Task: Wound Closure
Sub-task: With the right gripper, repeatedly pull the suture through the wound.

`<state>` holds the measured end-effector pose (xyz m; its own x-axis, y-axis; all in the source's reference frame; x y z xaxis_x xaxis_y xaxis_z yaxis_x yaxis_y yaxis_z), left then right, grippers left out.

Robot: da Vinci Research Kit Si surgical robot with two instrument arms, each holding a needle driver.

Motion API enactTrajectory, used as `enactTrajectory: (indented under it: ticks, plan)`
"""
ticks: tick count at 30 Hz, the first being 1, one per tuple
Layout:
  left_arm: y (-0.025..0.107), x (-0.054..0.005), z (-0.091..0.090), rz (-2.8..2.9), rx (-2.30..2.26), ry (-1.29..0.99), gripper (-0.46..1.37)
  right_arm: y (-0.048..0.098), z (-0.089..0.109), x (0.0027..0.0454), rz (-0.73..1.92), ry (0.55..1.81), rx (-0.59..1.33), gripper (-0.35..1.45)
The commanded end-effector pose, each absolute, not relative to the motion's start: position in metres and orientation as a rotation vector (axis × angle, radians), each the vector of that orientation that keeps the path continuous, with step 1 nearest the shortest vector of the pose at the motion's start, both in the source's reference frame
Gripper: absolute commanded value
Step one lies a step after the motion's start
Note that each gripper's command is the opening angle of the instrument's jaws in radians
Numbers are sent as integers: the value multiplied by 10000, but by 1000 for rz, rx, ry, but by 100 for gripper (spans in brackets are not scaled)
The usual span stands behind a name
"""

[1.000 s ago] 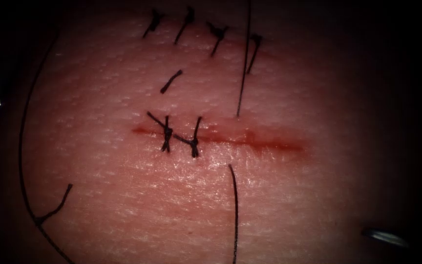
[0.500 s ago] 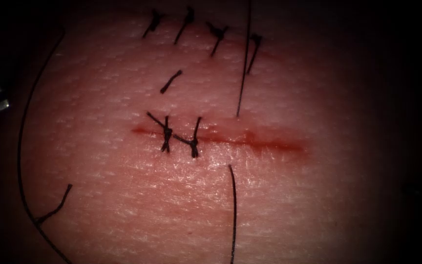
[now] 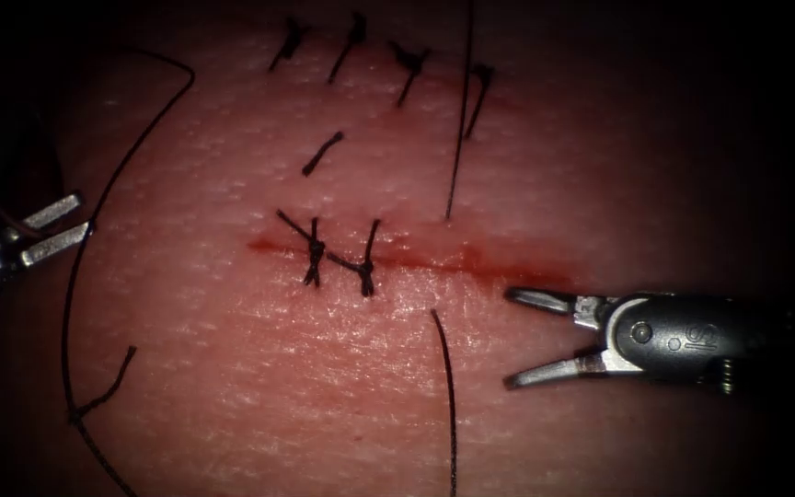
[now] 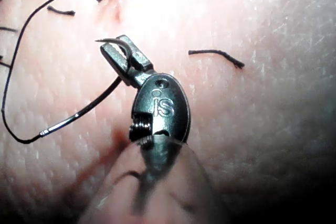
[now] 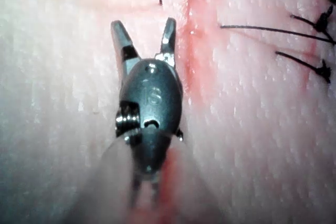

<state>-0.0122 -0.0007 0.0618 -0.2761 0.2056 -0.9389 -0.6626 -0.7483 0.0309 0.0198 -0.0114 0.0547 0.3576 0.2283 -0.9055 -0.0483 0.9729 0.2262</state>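
Left tool (image 4: 119,51) fingers clamp the needle (image 4: 113,42) near its tip, clear of the tissue (image 3: 324,368); right tool (image 3: 517,336) fingers spread wide, empty, just beside the cut (image 3: 471,262).

Tissue (image 3: 600,166): moist sheen, finely pebbled surface, glossier near cut (image 3: 471,262) where red fluid (image 3: 508,269) sits. Right claw (image 3: 517,336): grey metal, satin finish, brighter polish on jaw faces (stamped logo on wrist housing). Left claw (image 4: 118,51): same brushed metal. Needle (image 4: 116,43): thin shiny steel. Thread (image 3: 121,175): matt black, slightly fuzzy at knots (image 3: 365,271).
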Motion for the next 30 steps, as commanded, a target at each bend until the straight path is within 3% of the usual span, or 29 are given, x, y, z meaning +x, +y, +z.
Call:
enactTrajectory:
  ticks: [1,16,23,25,26,27,30]
  plan:
    - [-7,-123,618,2067,-1429,567,-35,-115,547,202,168,1199,182,114]
    - [-9,-127,618,2069,-1436,564,-35,-108,563,232,137,1187,163,108]
    - [-10,-128,618,2069,-1438,563,-35,-108,566,238,140,1184,158,91]
    - [-10,-128,618,2069,-1437,563,-35,-107,567,239,140,1181,158,71]
    - [-10,-128,618,2069,-1437,563,-35,-106,568,240,141,1177,157,3]
    - [-10,-128,618,2069,-1437,563,-35,-105,569,239,137,1181,184,-35]
    - [-10,-128,618,2064,-1437,559,-35,-102,572,239,168,1178,241,-35]
